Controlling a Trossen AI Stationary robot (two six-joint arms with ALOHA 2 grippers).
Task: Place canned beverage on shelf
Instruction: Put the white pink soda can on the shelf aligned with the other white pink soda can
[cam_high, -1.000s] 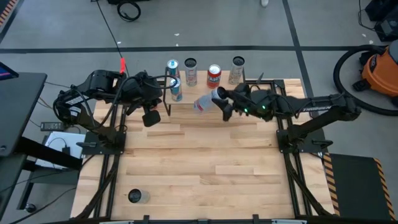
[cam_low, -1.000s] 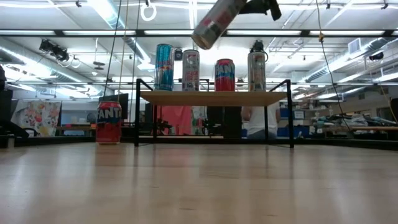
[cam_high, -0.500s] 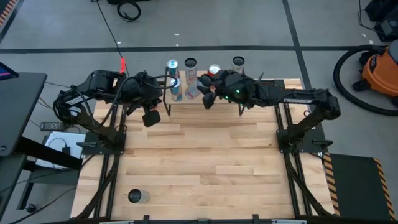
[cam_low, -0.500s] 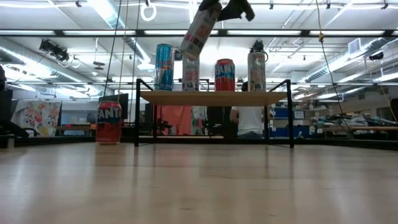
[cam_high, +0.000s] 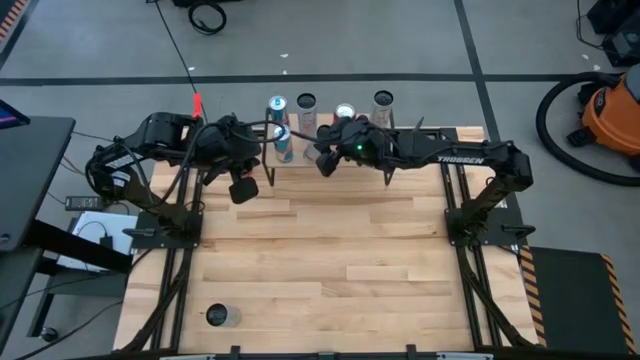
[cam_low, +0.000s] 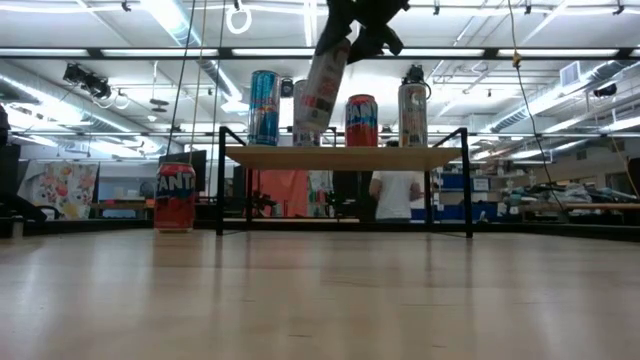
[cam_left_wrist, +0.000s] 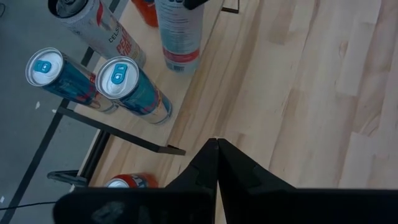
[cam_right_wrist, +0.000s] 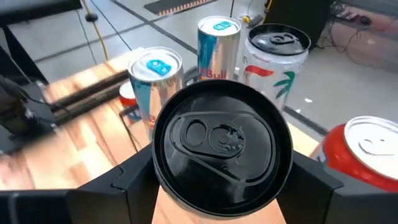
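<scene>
We see the shelf (cam_low: 345, 157) directly under the right gripper (cam_high: 325, 155), with free board at its front edge and cans standing along the back. The gripper's fingers, partly cut off in the low view, are clamped around the white can (cam_low: 322, 88), which hangs tilted just above the board. The left gripper (cam_high: 243, 187), fully closed and empty, waits well apart at the shelf's end.

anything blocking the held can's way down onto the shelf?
Nothing visible directly under it. The right gripper holds the can tilted above the shelf. The blue can and red can flank the gap closely, and another can stands close behind it, so clearance looks tight.
</scene>
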